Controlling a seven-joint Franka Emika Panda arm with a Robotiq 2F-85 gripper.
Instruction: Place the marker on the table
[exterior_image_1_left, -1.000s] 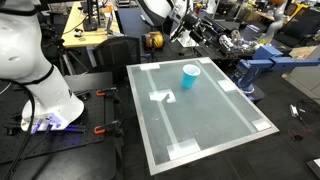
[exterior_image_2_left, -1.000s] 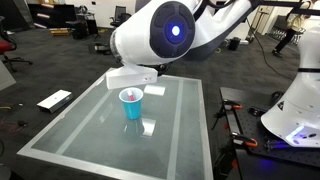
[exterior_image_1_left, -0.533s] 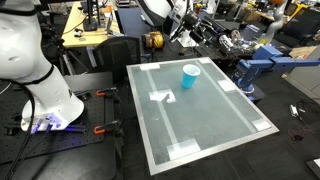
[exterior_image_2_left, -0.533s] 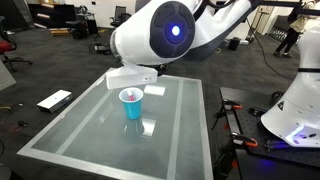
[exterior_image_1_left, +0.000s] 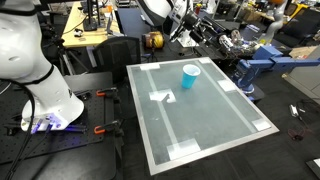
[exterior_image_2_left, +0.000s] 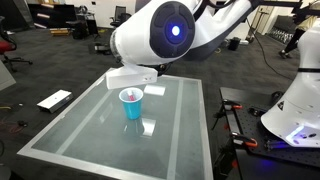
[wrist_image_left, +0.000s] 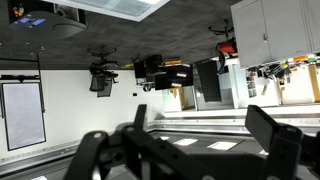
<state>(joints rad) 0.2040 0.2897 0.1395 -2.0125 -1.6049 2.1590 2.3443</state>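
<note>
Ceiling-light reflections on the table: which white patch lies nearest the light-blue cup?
The patch beside the cup, on the side toward the white robot base; the others sit farther off, at corners and edges of the table.

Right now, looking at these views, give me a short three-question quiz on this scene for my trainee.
1. True or false: the light-blue cup lies tipped over on the table.
2. In the wrist view, the jaws are: A) shut on a marker, B) open with no marker between them, C) pressed against the cup.
3. Fill in: the ceiling-light reflections on the table are ___ in colour.
Key: 1 false, the cup stands upright; 2 B; 3 white.
</note>
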